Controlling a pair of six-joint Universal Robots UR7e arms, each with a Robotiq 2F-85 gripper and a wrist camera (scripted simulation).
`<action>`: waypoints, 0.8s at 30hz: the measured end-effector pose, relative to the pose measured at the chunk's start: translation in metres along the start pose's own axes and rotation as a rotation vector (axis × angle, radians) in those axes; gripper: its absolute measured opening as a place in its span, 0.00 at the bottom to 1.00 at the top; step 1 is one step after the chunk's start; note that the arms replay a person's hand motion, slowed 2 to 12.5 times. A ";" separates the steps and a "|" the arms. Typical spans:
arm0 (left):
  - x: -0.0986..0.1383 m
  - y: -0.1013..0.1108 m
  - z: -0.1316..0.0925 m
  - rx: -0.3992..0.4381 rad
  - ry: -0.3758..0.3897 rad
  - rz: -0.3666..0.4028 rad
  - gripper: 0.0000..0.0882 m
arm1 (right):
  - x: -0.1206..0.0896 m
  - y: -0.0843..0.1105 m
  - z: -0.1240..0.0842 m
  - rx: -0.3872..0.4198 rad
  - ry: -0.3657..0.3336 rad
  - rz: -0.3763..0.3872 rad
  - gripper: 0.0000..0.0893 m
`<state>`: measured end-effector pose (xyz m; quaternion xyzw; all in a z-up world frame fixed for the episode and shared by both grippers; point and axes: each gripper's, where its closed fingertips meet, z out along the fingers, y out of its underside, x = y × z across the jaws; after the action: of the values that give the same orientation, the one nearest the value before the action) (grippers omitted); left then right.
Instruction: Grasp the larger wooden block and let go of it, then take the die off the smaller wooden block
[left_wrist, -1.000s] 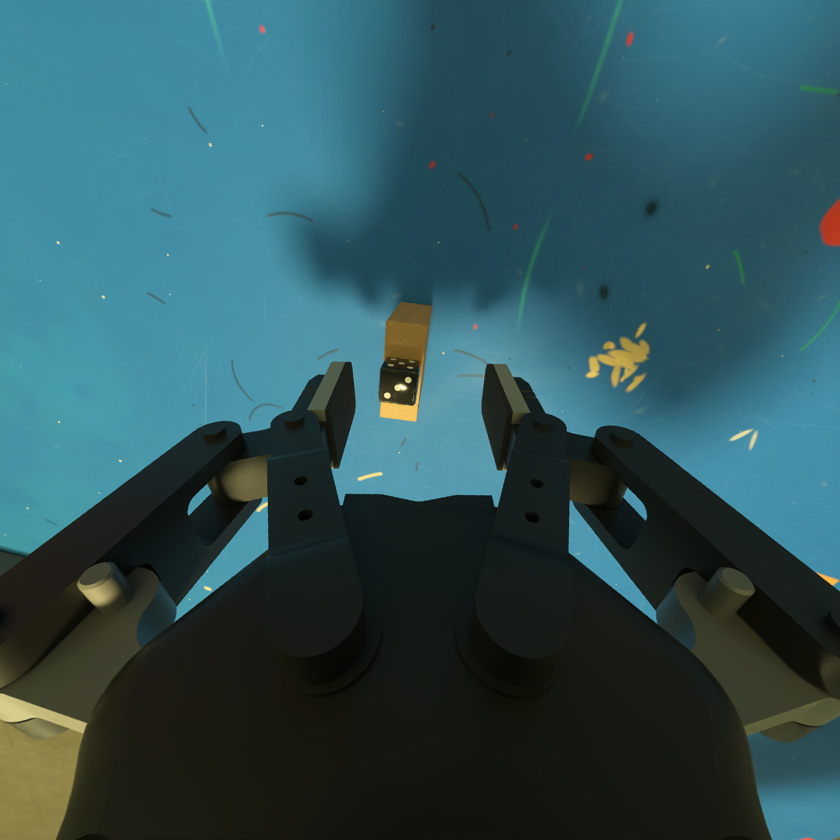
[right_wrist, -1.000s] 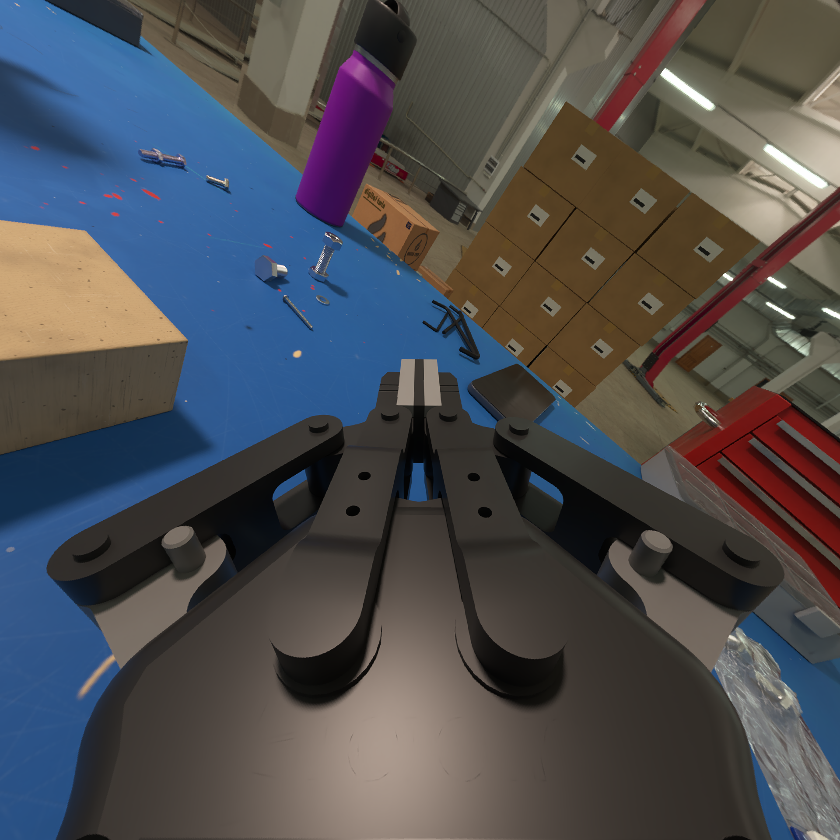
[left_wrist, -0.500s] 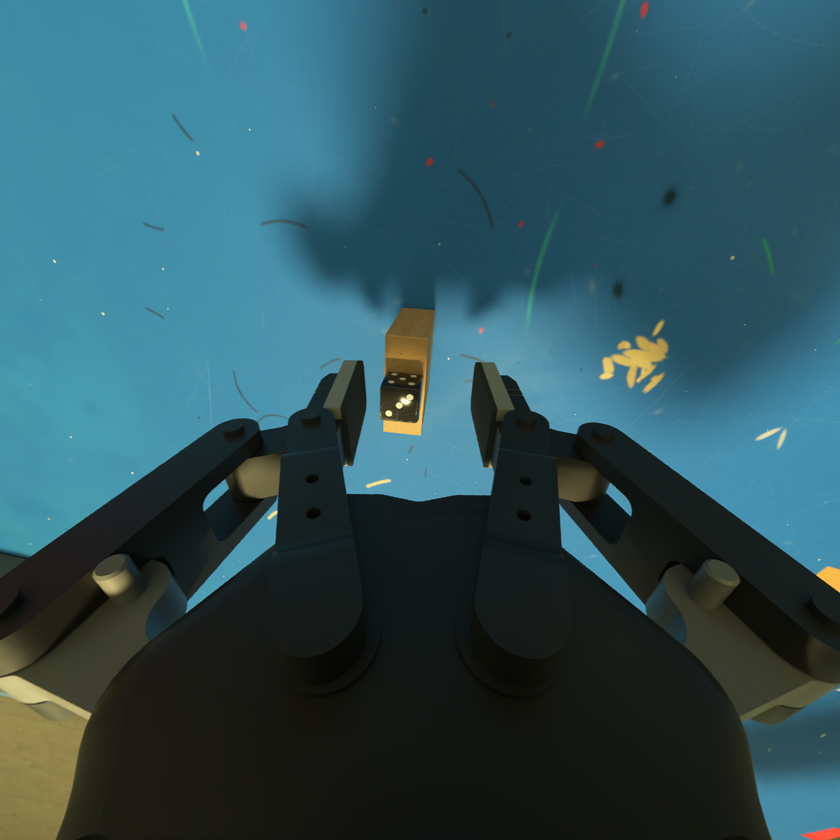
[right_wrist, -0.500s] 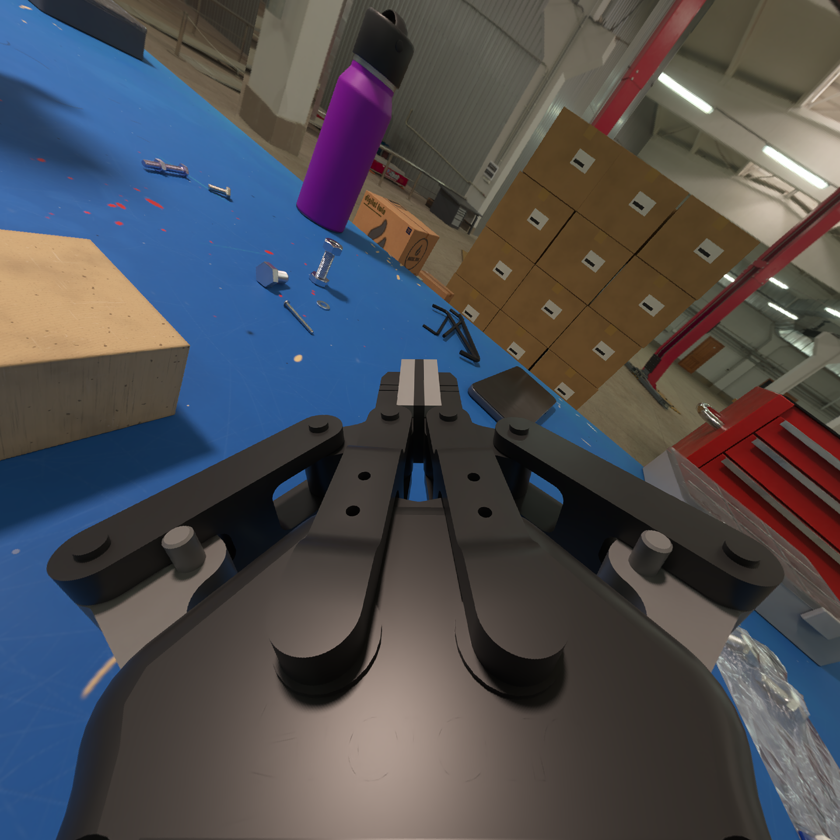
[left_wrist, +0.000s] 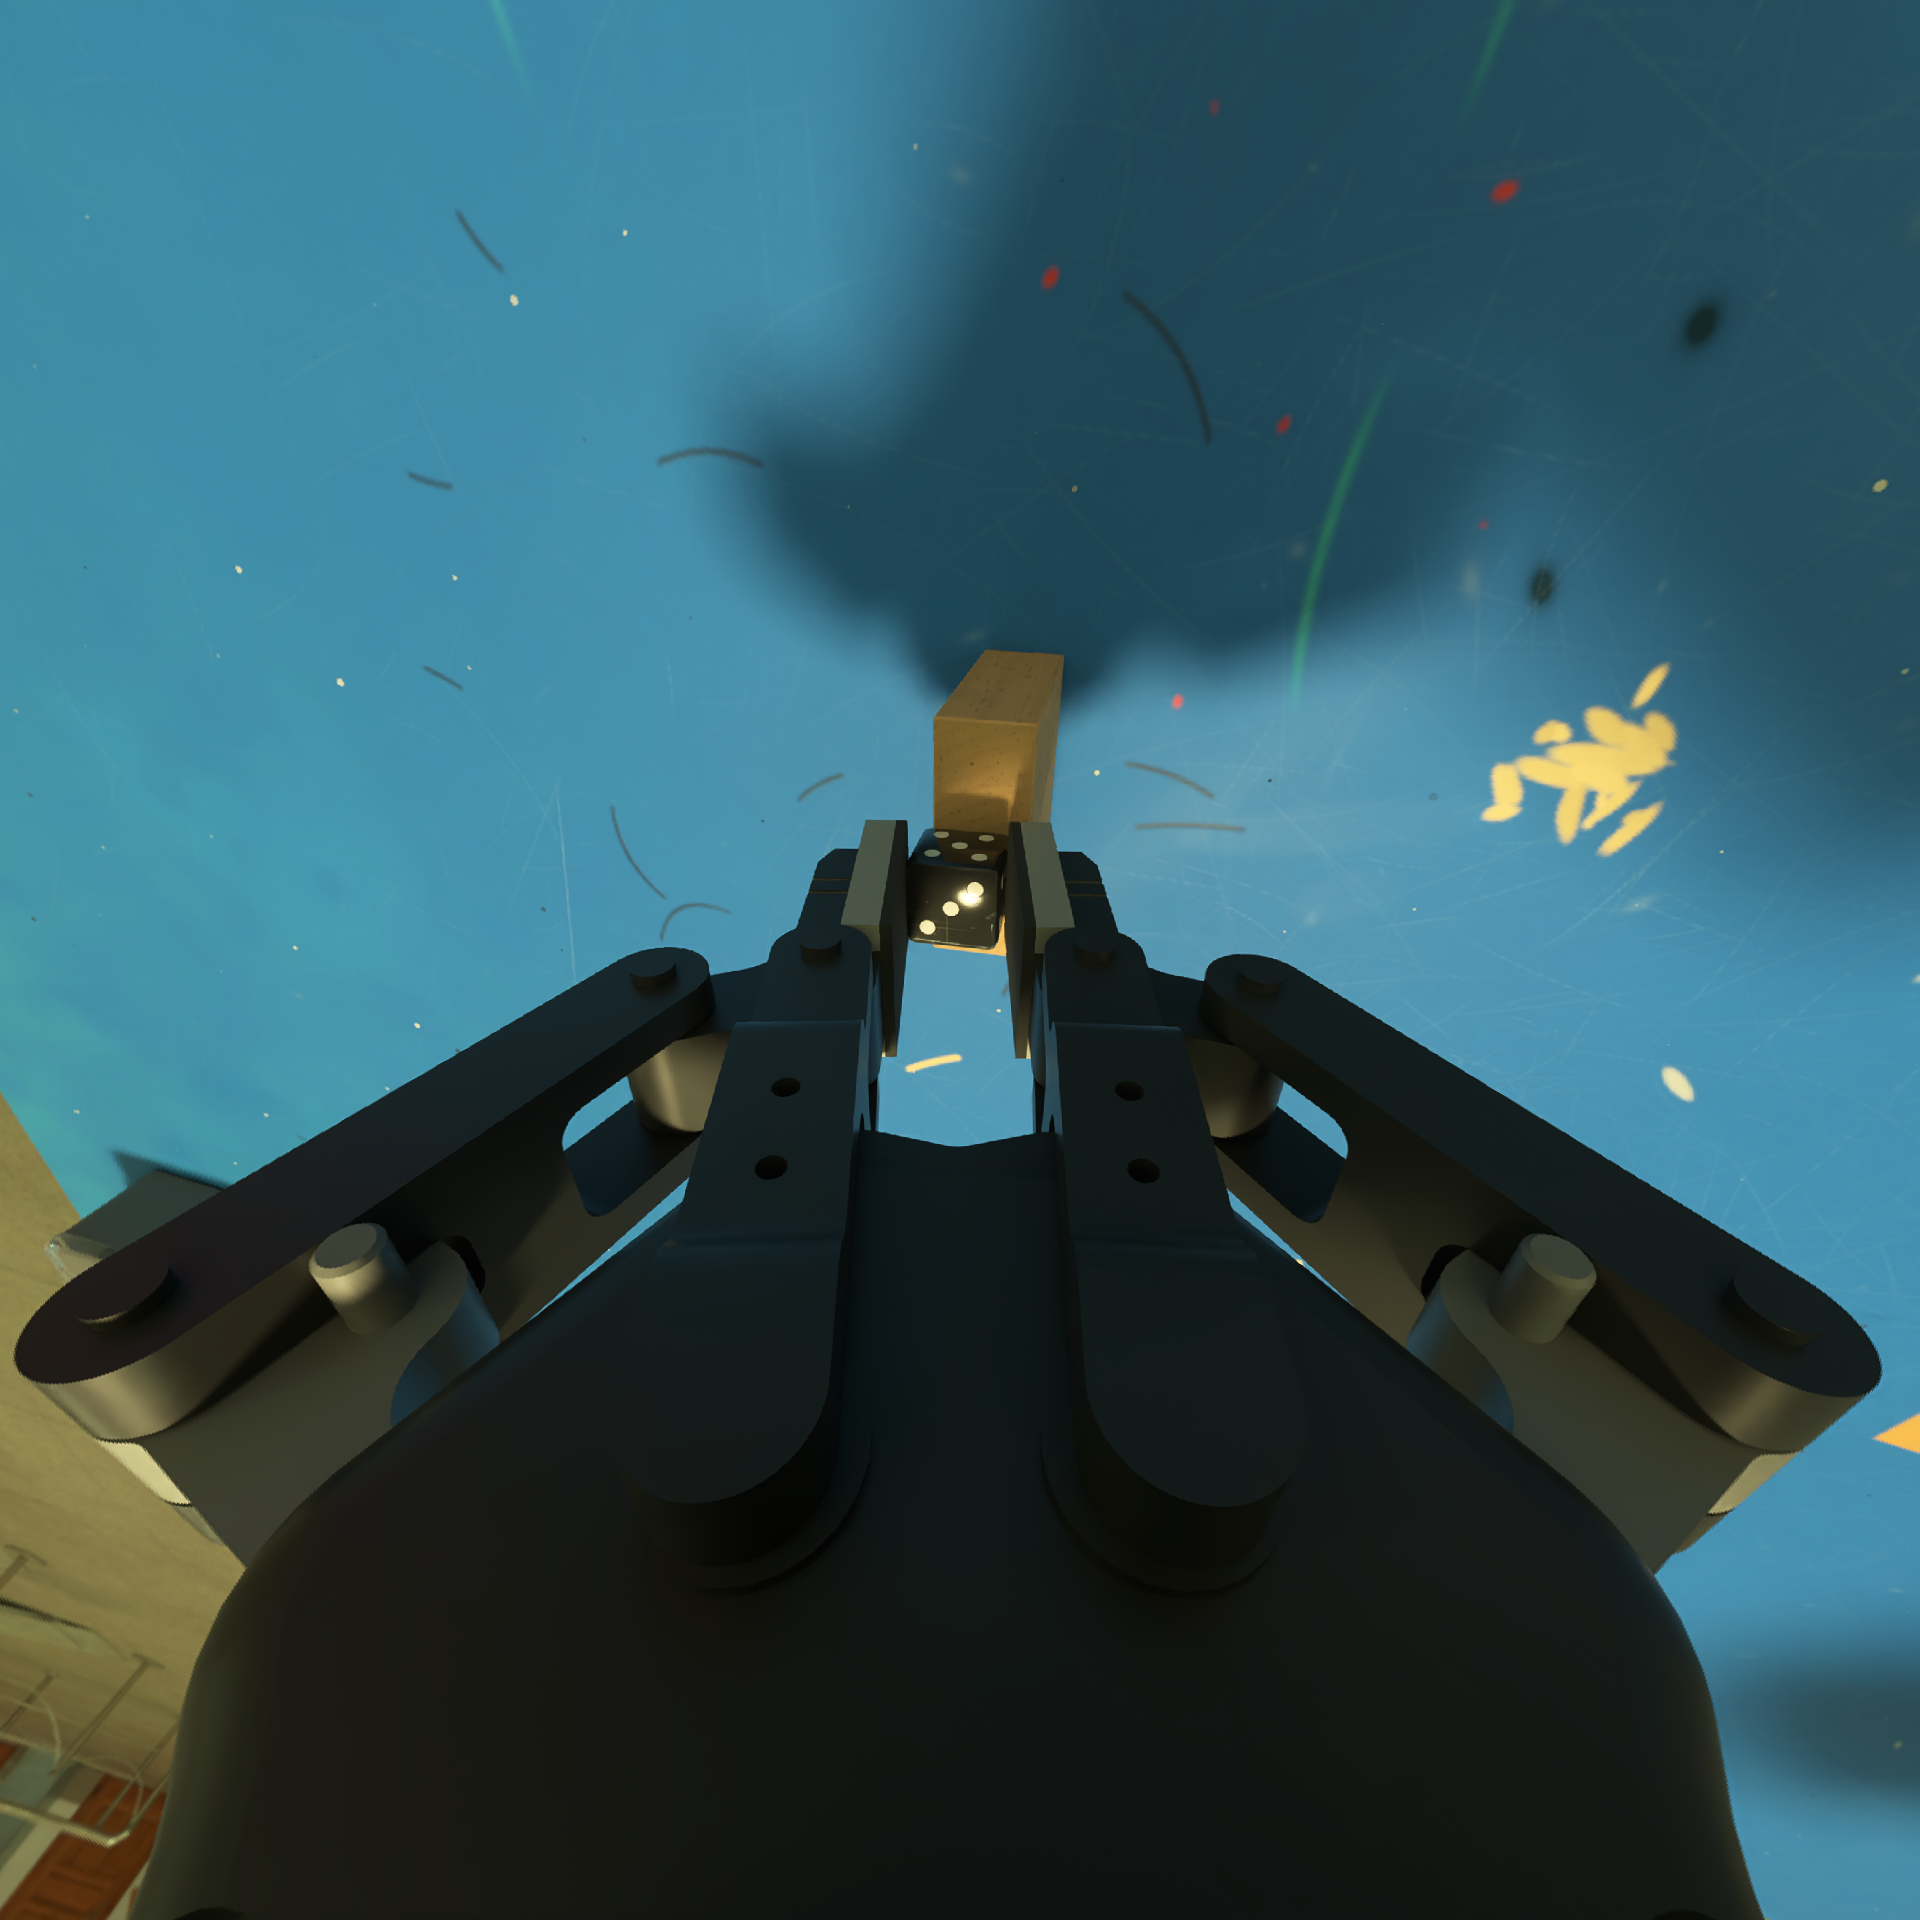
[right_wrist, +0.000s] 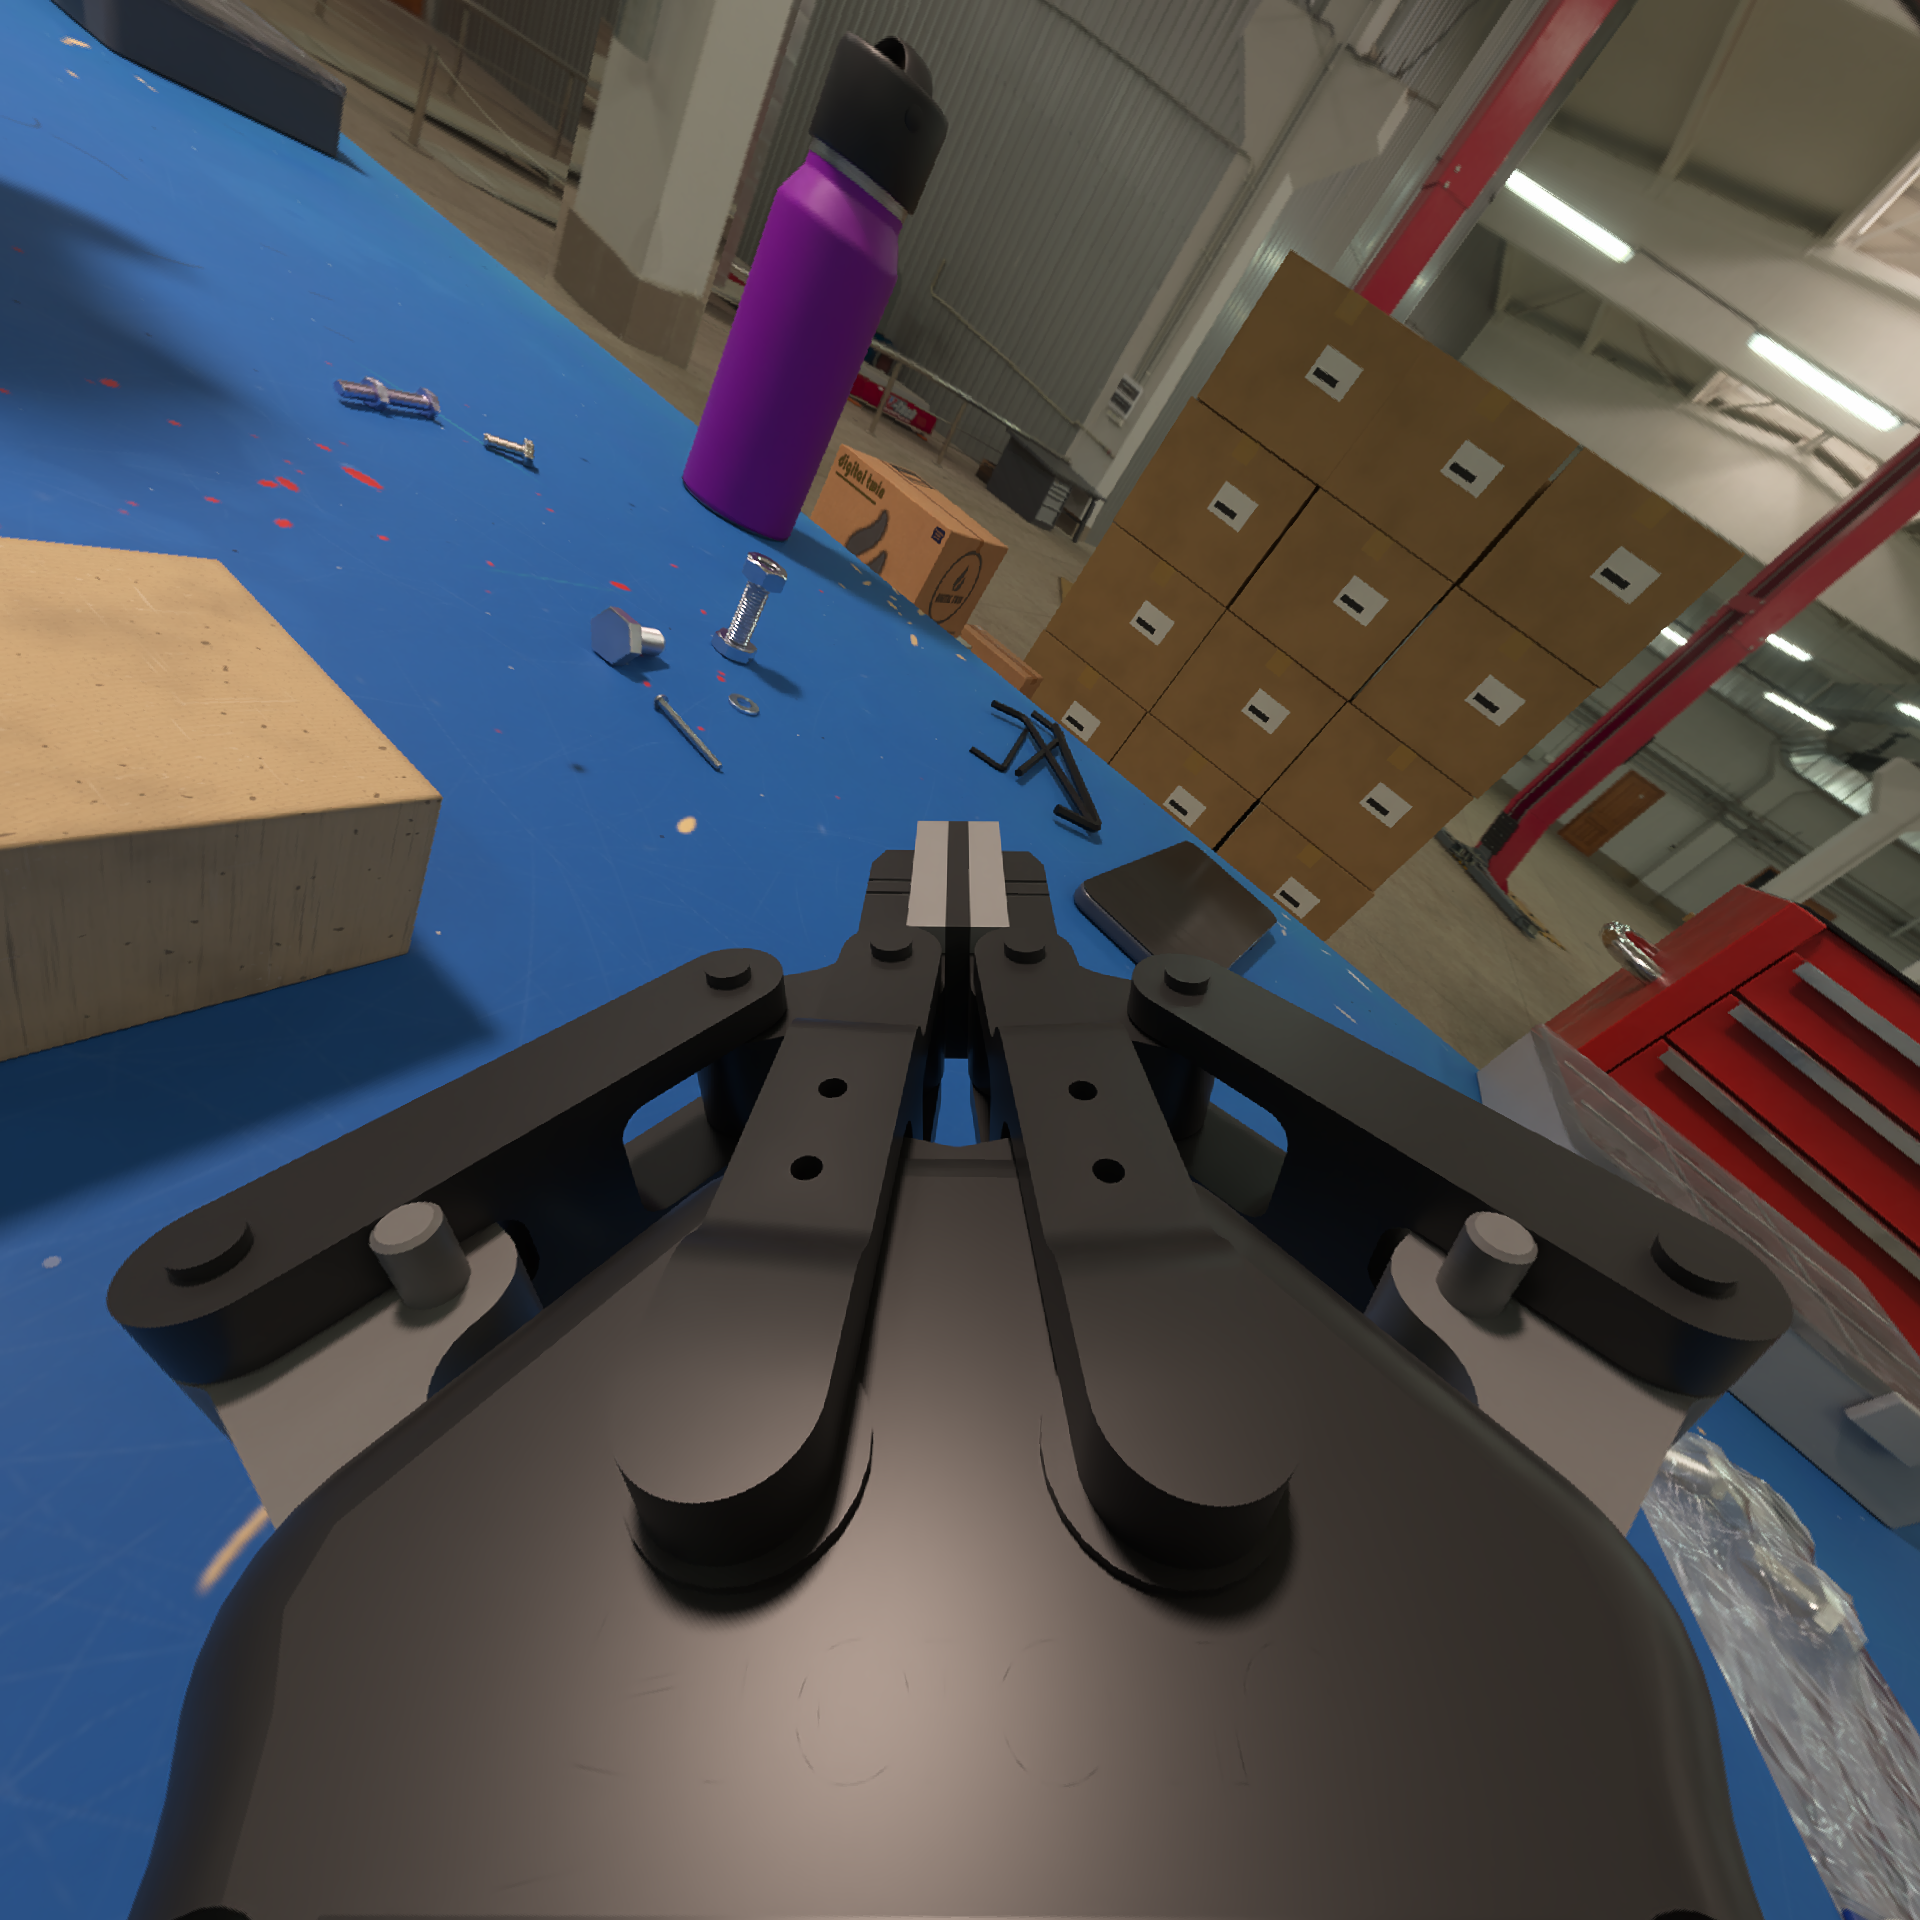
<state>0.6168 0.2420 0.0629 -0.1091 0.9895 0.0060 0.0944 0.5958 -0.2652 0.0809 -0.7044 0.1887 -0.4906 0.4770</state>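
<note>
In the left wrist view a black die (left_wrist: 954, 891) with pale pips sits on the near end of the smaller wooden block (left_wrist: 992, 740), which lies on the blue table. My left gripper (left_wrist: 956, 883) is shut on the die, one pad on each side. In the right wrist view the larger wooden block (right_wrist: 177, 769) lies flat on the table at the left. My right gripper (right_wrist: 958, 868) is shut and empty, to the right of that block and apart from it.
A purple bottle (right_wrist: 800, 343) stands at the table's far edge. Bolts (right_wrist: 746, 618), a nail and a washer lie near it, hex keys (right_wrist: 1039, 758) and a dark phone (right_wrist: 1179, 902) by the right edge. A red tool chest (right_wrist: 1766, 1049) stands beyond.
My left gripper has moved forward onto the die and closed from wide open until its pads meet the die's sides. The right gripper stays shut; its view shifted only slightly.
</note>
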 end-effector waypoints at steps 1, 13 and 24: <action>0.000 0.001 0.000 -0.001 -0.004 -0.005 0.19 | 0.000 0.000 0.000 0.001 0.000 0.001 0.00; -0.003 -0.001 -0.013 0.047 -0.079 -0.032 0.19 | 0.001 -0.002 -0.001 0.015 -0.003 0.018 0.00; -0.011 -0.029 -0.051 0.156 -0.217 -0.023 0.19 | 0.002 -0.005 -0.003 0.039 -0.001 0.043 0.00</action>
<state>0.6244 0.2140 0.1151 -0.1115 0.9696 -0.0605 0.2093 0.5934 -0.2663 0.0862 -0.6910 0.1940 -0.4833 0.5014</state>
